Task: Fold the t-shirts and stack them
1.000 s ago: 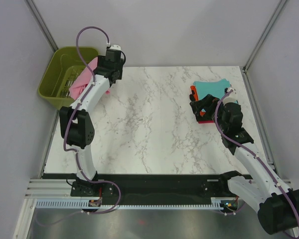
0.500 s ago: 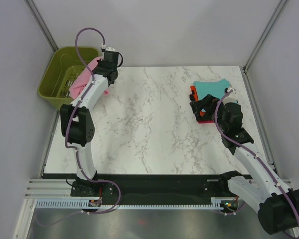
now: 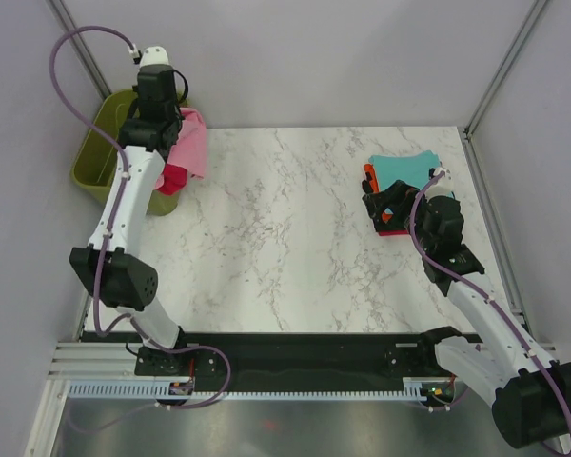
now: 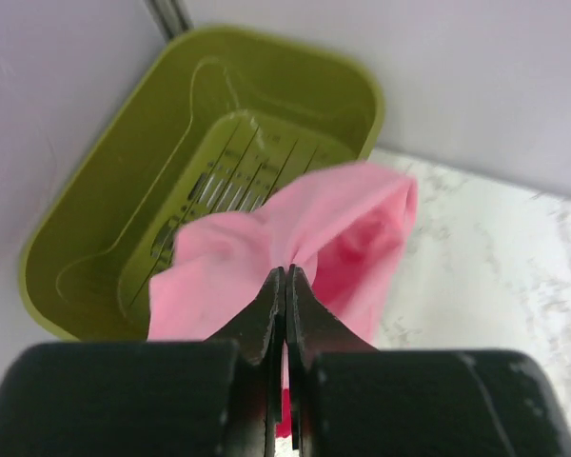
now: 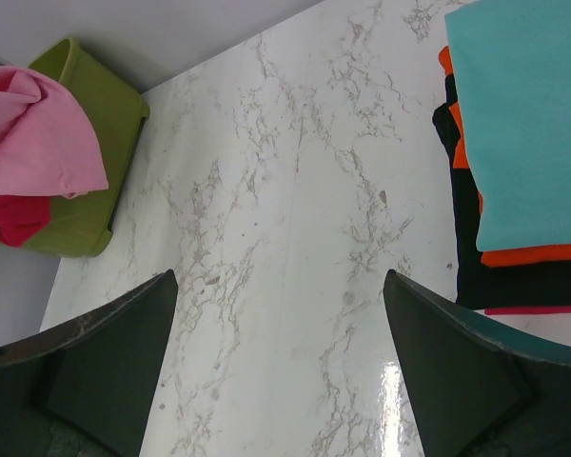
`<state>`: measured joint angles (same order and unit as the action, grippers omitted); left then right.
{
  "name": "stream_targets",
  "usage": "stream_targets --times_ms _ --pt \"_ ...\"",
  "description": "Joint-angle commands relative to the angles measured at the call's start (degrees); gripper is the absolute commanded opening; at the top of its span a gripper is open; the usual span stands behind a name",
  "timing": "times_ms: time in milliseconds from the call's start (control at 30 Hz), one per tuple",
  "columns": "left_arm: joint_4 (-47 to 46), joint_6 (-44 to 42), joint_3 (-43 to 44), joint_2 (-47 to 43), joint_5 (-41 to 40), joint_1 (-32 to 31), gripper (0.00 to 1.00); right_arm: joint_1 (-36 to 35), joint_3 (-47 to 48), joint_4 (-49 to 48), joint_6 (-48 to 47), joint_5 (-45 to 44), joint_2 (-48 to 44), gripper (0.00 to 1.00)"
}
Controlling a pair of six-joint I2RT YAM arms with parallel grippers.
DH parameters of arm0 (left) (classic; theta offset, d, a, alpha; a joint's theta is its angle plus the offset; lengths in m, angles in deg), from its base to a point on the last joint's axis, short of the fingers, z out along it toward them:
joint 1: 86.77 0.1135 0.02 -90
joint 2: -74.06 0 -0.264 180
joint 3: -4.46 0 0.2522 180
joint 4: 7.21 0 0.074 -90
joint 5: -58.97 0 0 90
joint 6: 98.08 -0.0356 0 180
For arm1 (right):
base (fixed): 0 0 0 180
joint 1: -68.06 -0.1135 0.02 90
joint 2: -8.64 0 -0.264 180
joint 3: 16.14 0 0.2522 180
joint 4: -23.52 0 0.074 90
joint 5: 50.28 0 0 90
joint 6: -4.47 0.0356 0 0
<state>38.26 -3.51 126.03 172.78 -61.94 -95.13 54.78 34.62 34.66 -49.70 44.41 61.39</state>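
My left gripper (image 4: 287,274) is shut on a bunch of the light pink t-shirt (image 4: 333,224), which hangs lifted above the olive-green basket (image 4: 133,200). From above, the light pink t-shirt (image 3: 192,143) dangles at the basket's right rim, with a crimson red t-shirt (image 3: 172,178) just under it. The pink t-shirt (image 5: 38,143) and red t-shirt (image 5: 9,217) also show in the right wrist view. A folded stack with a teal t-shirt (image 3: 406,169) on top lies at the far right; orange, black and magenta edges (image 5: 514,255) peek out below. My right gripper (image 5: 281,314) hovers open over bare marble beside the stack.
The olive-green basket (image 3: 100,157) stands off the table's far left corner against the grey wall. Grey walls enclose the marble table (image 3: 285,238) on three sides. The folded stack sits close to the right wall.
My left gripper has shut on the pink t-shirt and lifted it up and to the left, above the basket. A red t-shirt now shows beneath. The right arm has not moved.
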Motion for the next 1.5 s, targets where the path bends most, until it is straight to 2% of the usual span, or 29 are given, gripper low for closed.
stream_targets --times_ms 0,167,267,300,400,433,533,600,633,667,700,733,767,800,867,900,933,967,1000,1133,1300,1467 --pt "-0.4 3.1 7.2 -7.0 3.1 -0.8 0.02 0.1 0.4 -1.9 0.5 0.1 0.0 0.98" --pt "1.3 5.4 12.7 -12.0 10.2 -2.4 0.02 0.1 0.5 -1.9 0.6 0.1 0.0 0.98" --pt "2.9 5.8 15.7 -13.5 12.6 -7.8 0.02 0.0 0.5 -1.9 0.5 0.1 -0.1 0.98" --pt "3.1 6.1 16.6 -14.0 15.9 -10.9 0.02 0.1 0.4 -1.9 0.5 0.0 -0.1 0.98" --pt "3.0 10.0 16.9 -15.6 22.7 -14.8 0.02 0.0 0.5 -2.0 0.5 0.0 0.3 0.98" --pt "3.0 11.1 17.1 -15.5 27.8 -17.0 0.02 0.0 0.5 -1.9 0.6 0.0 0.4 0.98" --pt "2.9 12.9 16.7 -14.0 35.2 -21.1 0.02 0.1 0.5 -1.9 0.5 -0.3 0.4 0.98" --pt "3.4 13.2 15.9 -11.5 37.7 -21.5 0.04 0.0 0.4 -1.9 0.4 -0.4 0.4 0.98" --pt "3.9 13.2 15.2 -10.6 37.7 -21.5 0.12 0.1 0.4 -1.9 0.4 -0.4 0.4 0.98" --pt "5.5 12.4 15.4 -9.1 37.0 -21.5 0.43 0.0 0.4 -1.9 0.4 -0.3 0.4 0.98" --pt "6.7 12.0 15.7 -7.9 35.6 -21.5 0.65 0.1 0.4 -1.9 0.4 -0.3 0.4 0.98" --pt "7.7 11.8 16.3 -5.4 33.0 -21.1 0.95 0.0 0.4 -1.9 0.4 -0.3 0.4 0.98" --pt "8.5 11.7 16.9 -4.3 32.3 -20.6 1.00 0.1 0.4 -1.9 0.3 -0.3 0.4 0.98" --pt "10.8 12.0 17.4 -3.3 32.2 -19.6 1.00 0.0 0.4 -1.9 0.3 -0.3 0.3 0.98" --pt "13.5 17.2 19.5 0.7 36.5 -13.1 1.00 0.1 0.4 -1.9 0.3 -0.3 0.5 0.98" --pt "14.8 19.0 19.5 1.9 39.6 -7.7 1.00 0.1 0.4 -1.9 0.5 -0.2 0.4 0.98" --pt "15.6 21.0 19.1 2.9 43.1 -5.5 1.00 0.0 0.4 -1.9 0.4 -0.2 0.5 0.98" --pt "16.4 20.7 19.0 4.6 43.0 -3.9 1.00 0.1 0.4 -1.9 0.5 -0.1 0.5 0.98" --pt "17.2 19.5 18.9 5.3 41.7 -3.0 1.00 0.0 0.4 -1.9 0.5 0.1 0.3 0.98" --pt "18.4 12.7 13.1 6.4 27.5 -1.8 1.00 0.0 0.4 -1.9 0.7 0.2 0.0 0.98" --pt "18.2 11.9 5.6 4.8 20.6 -1.4 1.00 0.1 0.3 -2.0 0.8 0.6 0.2 0.98" --pt "15.6 12.0 -8.6 -0.7 13.1 -1.1 1.00 0.1 0.4 -2.3 1.3 1.4 0.6 0.98"
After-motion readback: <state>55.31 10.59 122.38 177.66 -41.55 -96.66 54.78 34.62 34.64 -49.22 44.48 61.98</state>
